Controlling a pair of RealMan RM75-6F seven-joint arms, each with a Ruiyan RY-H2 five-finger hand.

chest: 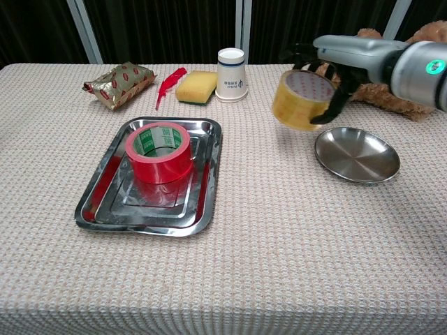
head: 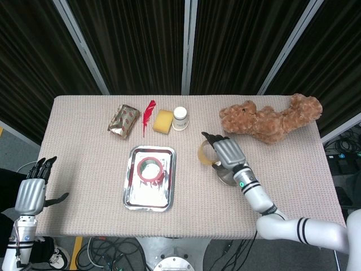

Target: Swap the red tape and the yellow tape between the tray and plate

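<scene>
While the right hand (chest: 334, 66) reaches in palm-down from the right edge, its fingers (chest: 330, 112) curl through and around the yellow tape (chest: 300, 99), holding the tilted roll clear of the table (chest: 279, 244). Just below and to the right of those fingers lies the plate (chest: 357, 155); well to their left, the red tape (chest: 159, 151) sits in the tray (chest: 98, 202). Beside the table's near-left corner, the left hand (head: 31, 195) points upward, fingers spread and holding nothing.

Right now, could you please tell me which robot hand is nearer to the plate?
The right robot hand is nearer, holding the yellow tape up beside the plate. The left robot hand hangs past the table's left edge.
</scene>
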